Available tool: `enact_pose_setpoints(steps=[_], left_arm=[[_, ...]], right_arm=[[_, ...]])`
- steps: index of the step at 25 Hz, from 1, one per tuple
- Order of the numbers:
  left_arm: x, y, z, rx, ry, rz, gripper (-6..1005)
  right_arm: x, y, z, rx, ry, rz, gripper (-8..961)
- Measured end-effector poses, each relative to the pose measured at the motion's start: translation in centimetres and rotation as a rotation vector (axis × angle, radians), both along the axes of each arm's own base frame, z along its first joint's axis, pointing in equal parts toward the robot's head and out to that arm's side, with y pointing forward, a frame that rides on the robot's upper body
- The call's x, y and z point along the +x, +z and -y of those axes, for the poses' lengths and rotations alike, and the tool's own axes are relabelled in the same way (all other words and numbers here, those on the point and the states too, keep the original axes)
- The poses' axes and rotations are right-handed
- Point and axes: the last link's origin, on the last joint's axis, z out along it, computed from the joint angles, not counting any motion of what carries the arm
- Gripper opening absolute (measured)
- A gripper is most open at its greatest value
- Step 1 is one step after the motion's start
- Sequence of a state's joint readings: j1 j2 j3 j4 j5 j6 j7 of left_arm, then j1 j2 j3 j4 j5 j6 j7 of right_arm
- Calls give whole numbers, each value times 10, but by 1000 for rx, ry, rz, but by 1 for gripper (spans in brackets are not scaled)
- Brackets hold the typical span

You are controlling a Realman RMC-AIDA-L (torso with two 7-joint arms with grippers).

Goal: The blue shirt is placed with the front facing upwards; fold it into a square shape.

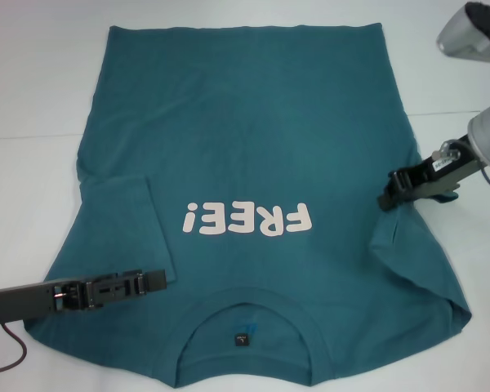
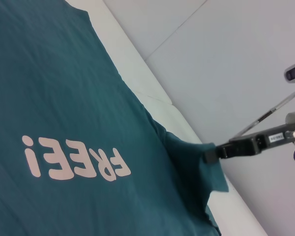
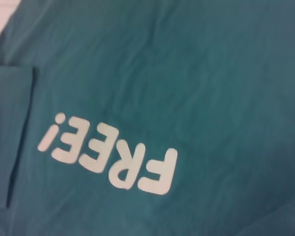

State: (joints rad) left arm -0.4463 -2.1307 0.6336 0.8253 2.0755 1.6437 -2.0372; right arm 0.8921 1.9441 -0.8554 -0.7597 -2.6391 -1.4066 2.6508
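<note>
While the head view takes in the whole blue shirt (image 1: 253,163) spread front-up on the white bench (image 1: 33,82), with its collar (image 1: 247,327) nearest the robot and the hem at the far side, each wrist view gives only a part of it. Only the head view shows the ribbed round collar and the small dark neck tag (image 1: 243,338) inside it. The left sleeve (image 1: 118,220) is already folded inward and lies flat on the body, its edge a straight crease just beside the pale "FREE!" lettering (image 1: 247,219); the right wrist view shows that same crease and the lettering close up, but none of that arm's own fingers.

The left hand (image 1: 151,282) lies low over the shirt near the collar's left side, a long dark bar; whether its fingers are parted cannot be told. The right hand (image 1: 392,192) is at the shirt's right edge, and the left wrist view shows it most plainly: its dark fingers are closed on a bunch of the right sleeve (image 2: 199,157), which is lifted off the bench and hangs in a loose fold.

The cloth is soft matte cotton with faint wrinkles. The bench is smooth and white, with a thin seam line running across it.
</note>
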Motion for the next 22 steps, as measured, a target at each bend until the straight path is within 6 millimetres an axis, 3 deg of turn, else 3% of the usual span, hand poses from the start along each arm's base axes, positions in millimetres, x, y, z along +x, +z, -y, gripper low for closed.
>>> enact_pose_setpoints(steps=[22], left_arm=[[-3, -2, 0, -1, 15, 0, 766]], right_arm=[[-1, -20, -5, 31, 29, 69, 22]])
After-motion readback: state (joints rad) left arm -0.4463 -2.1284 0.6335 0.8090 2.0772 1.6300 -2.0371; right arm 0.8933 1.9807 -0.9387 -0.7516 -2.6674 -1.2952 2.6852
